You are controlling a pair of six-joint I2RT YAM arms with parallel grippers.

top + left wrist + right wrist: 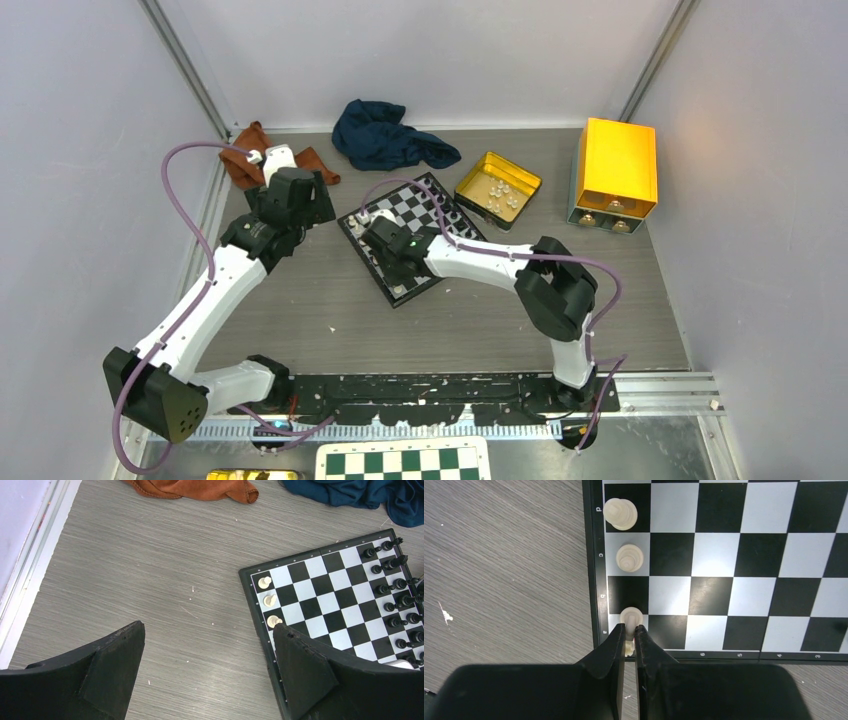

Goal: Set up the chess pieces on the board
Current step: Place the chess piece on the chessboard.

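Lightness and slick hardness likely make the tiny cream chess piece tippy; the right end effector is clamped on its body at a corner square of the board, the left end effector spread wide

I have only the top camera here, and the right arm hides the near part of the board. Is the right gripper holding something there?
Observer: Yes. The right gripper is shut on a white piece by the board corner, near row a.
Operator: Does it touch the board?
Observer: I cannot tell from the wrist view.
Operator: Are other white pieces close?
Observer: Yes, the piece on row c and the piece on row d stand along the same edge.
Operator: And the left gripper?
Observer: The left gripper is open and holds nothing, above the table beside the board.
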